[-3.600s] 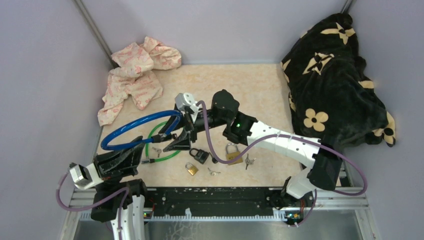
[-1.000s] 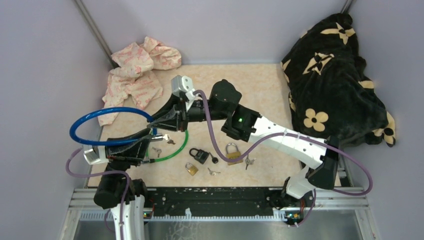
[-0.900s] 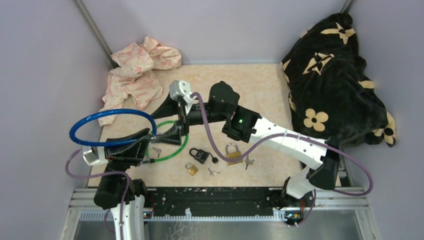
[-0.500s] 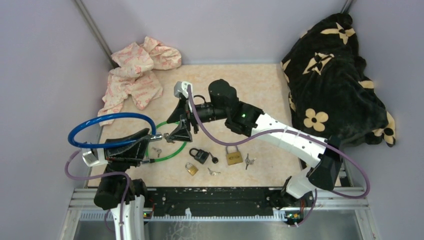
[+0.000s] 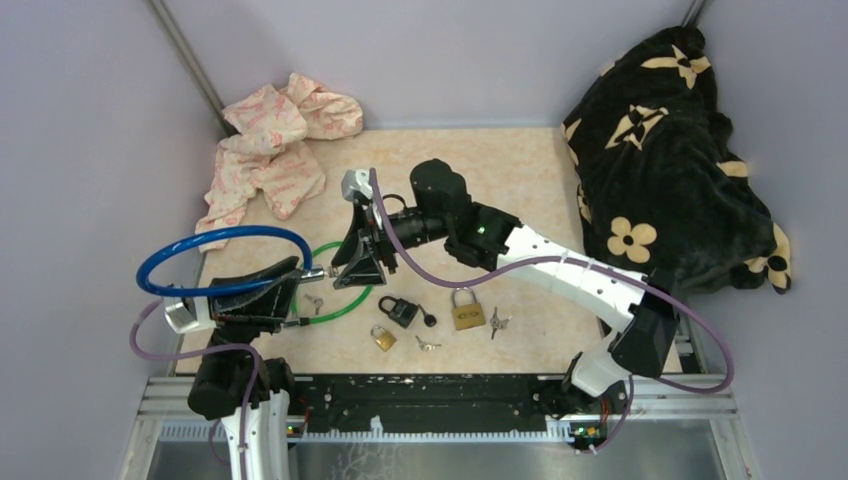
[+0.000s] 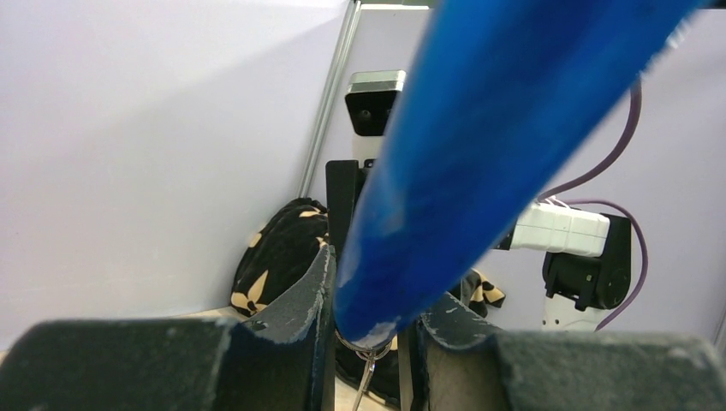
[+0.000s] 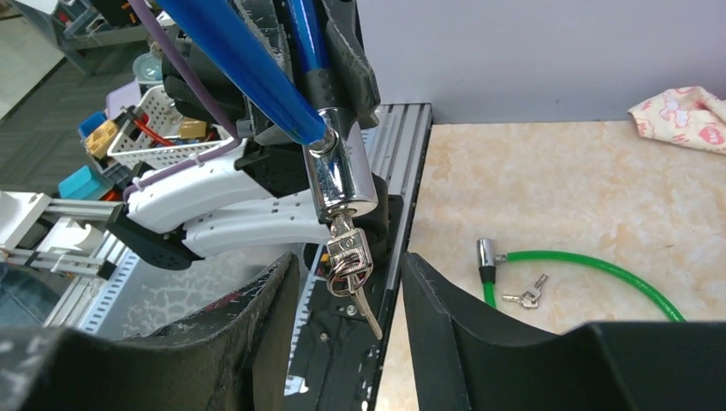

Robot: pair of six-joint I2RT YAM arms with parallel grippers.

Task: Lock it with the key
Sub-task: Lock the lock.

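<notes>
Right wrist view: the chrome barrel (image 7: 340, 184) of the blue cable lock (image 7: 248, 68) is seen held up off the counter (image 7: 599, 197). The key (image 7: 347, 253) is seated in the barrel's lower end, and a spare dangles from the ring. The lock is clamped by the left end effector (image 5: 295, 280), which is closed on the cable beside the barrel. The right end effector (image 5: 347, 262) is about half open, its fingers (image 7: 257, 342) set either side of the key and apparently not touching it. The step in hand is judged to be the approach to the key. Next, a closing on the key's head is called for, then a turn about the barrel's axis while the lock is braced.
</notes>
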